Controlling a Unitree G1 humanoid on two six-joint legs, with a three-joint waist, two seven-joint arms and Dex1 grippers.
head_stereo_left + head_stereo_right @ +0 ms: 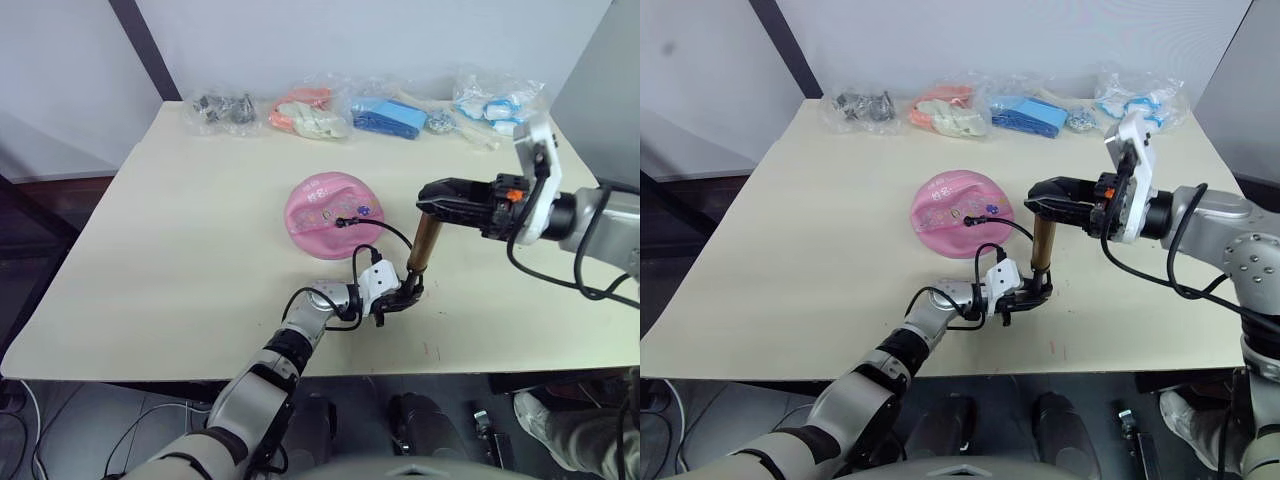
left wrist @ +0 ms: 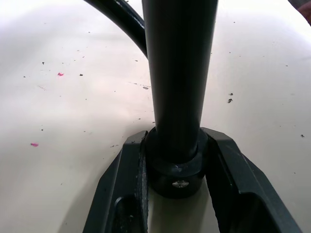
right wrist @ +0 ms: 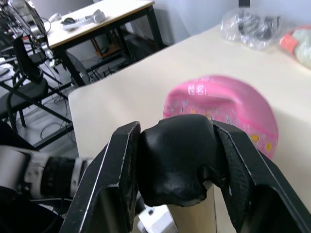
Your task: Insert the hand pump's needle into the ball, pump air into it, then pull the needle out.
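Pale beige tabletop (image 1: 180,250); along far edge, clear plastic bags w/ dark metal bits (image 1: 222,108), orange-white items (image 1: 305,113), blue items (image 1: 388,118), white-blue items (image 1: 497,106).

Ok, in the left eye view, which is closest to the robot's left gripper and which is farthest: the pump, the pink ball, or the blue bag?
1. The hand pump: nearest, its base is clamped in the left gripper and it stands upright.
2. The ball: next, mid-table, just beyond the gripper and slightly to the robot's left.
3. The blue bag: farthest, along the table's far edge.

Head stereo pair overhead, wrist cameras close on shared hand pump (image 1: 424,243).
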